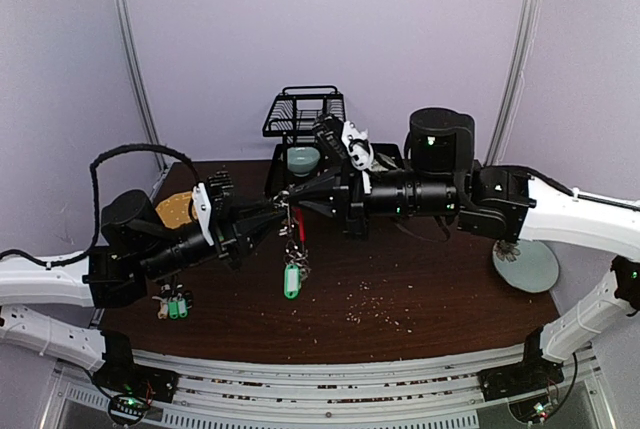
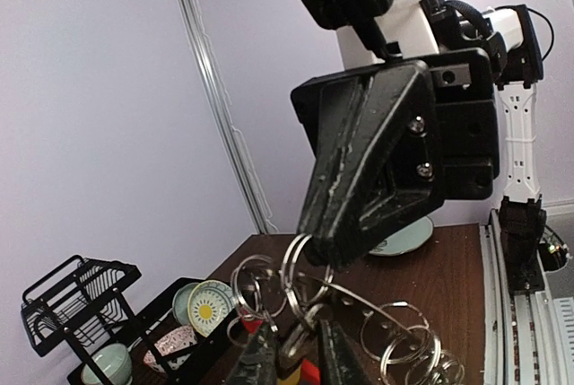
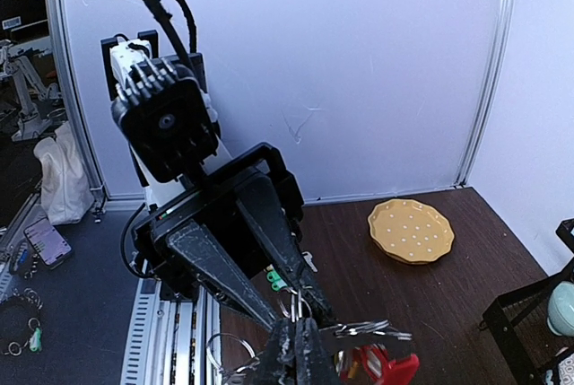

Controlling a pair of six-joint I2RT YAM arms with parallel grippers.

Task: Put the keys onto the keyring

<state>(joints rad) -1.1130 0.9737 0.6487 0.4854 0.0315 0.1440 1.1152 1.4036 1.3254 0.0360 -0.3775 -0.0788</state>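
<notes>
Both grippers meet above the middle of the brown table (image 1: 420, 299). My right gripper (image 1: 291, 198) (image 3: 296, 347) is shut on the wire of the keyring (image 1: 296, 239) (image 2: 307, 258), which hangs below with a red piece (image 3: 384, 370), several small rings (image 2: 408, 345) and a green tag (image 1: 291, 280). My left gripper (image 1: 277, 213) (image 2: 297, 355) comes in from the left. Its fingers are closed on a small silver ring of a key (image 2: 296, 342) with a yellow tag, right against the keyring. More keys (image 1: 175, 306) with green tags lie on the table at the left.
A black wire rack (image 1: 303, 112) stands at the back, with bowls (image 2: 208, 304) in a black tray beside it. A yellow plate (image 3: 411, 231) lies at the back left and a pale green plate (image 1: 527, 266) at the right edge. Crumbs are scattered over the table.
</notes>
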